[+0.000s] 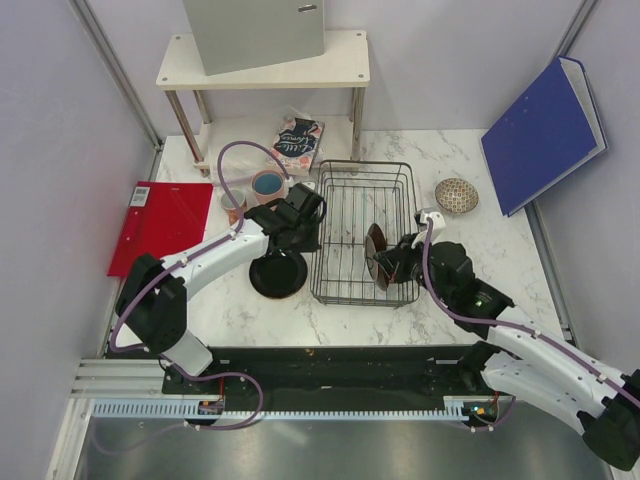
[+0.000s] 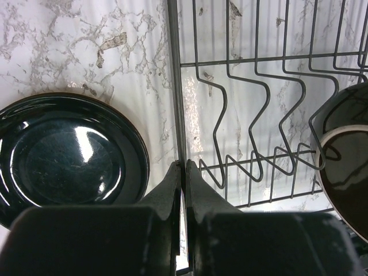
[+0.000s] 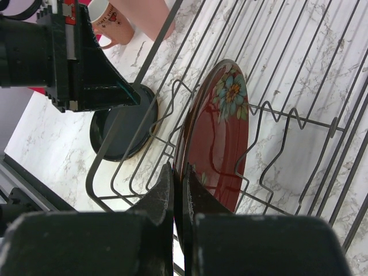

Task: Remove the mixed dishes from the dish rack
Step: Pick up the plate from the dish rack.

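The dark wire dish rack (image 1: 352, 180) stands mid-table. The red floral plate (image 1: 376, 252) stands on edge in its near slots. My right gripper (image 1: 388, 264) is shut on that plate's rim (image 3: 221, 132), fingers (image 3: 164, 190) on either side. My left gripper (image 1: 308, 214) is shut on the rack's left rim wire (image 2: 174, 86). A black plate (image 1: 278, 274) lies flat on the table left of the rack and shows in the left wrist view (image 2: 63, 155). The tall pink cup (image 1: 268, 186), the small pink mug (image 1: 233, 205) and the speckled bowl (image 1: 456, 195) stand on the table outside the rack.
A white two-tier shelf (image 1: 265, 65) with a grey box stands at the back, a patterned book (image 1: 298, 140) beneath it. A red folder (image 1: 160, 225) lies at the left edge. A blue binder (image 1: 545, 135) leans at the back right.
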{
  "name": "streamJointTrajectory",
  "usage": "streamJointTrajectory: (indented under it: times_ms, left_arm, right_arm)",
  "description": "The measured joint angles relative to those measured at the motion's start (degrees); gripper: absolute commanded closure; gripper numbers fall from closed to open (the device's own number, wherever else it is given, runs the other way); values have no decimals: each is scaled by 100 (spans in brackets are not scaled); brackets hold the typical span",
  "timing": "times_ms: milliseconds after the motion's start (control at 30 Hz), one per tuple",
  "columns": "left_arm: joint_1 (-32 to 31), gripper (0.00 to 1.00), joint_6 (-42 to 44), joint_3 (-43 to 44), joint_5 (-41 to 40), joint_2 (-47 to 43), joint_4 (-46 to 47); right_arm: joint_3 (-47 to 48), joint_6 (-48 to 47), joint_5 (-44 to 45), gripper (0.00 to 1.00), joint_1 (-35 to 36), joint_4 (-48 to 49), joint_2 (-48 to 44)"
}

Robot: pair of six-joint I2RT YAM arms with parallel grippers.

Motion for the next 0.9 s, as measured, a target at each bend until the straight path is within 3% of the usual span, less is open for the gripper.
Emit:
streamJointTrajectory:
  times_ms: [367,533,733,900]
  left_arm:
    - [0,98,39,46,-57,22,-17]
    - [0,77,92,166,-13,55,-118]
    - [-9,60,260,629,17,39,-260]
    - [-11,56,450,1226,-136,-188,-457]
  right_arm:
    - [503,-273,-459,100,44,-188,-291]
    - [984,-529,-750,100,107,-258,-378]
    - [1110,-881,-754,100,107,-463,-407]
    - [1121,-1266,-708,100,107,-756,-345]
